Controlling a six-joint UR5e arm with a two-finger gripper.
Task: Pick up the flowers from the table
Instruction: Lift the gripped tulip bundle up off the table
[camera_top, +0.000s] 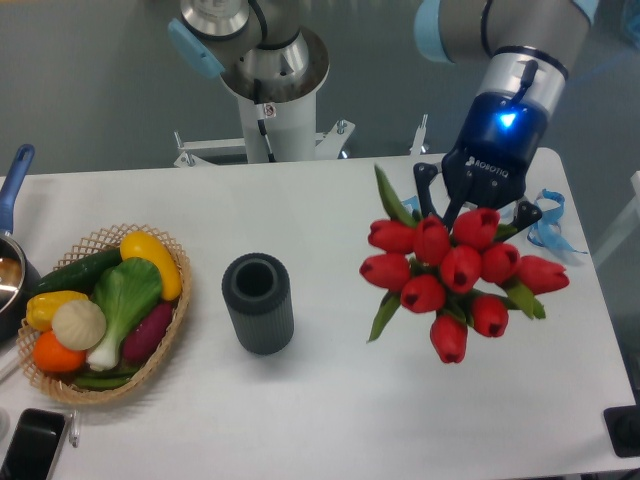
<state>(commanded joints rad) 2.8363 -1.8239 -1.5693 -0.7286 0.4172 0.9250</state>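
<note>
The flowers (455, 270), a bunch of red tulips with green leaves, hang in the air above the right part of the white table (330, 420), their heads turned toward the camera. My gripper (478, 208) is shut on the stems just behind the blooms, and the stems are mostly hidden by the heads. The arm rises from the gripper to the upper right.
A dark ribbed cylinder vase (258, 302) stands upright left of the flowers. A wicker basket (172, 325) with vegetables sits at the left, with a pot (12, 275) and a phone (32, 444) near the left edge. A blue ribbon (546, 222) lies at the right edge.
</note>
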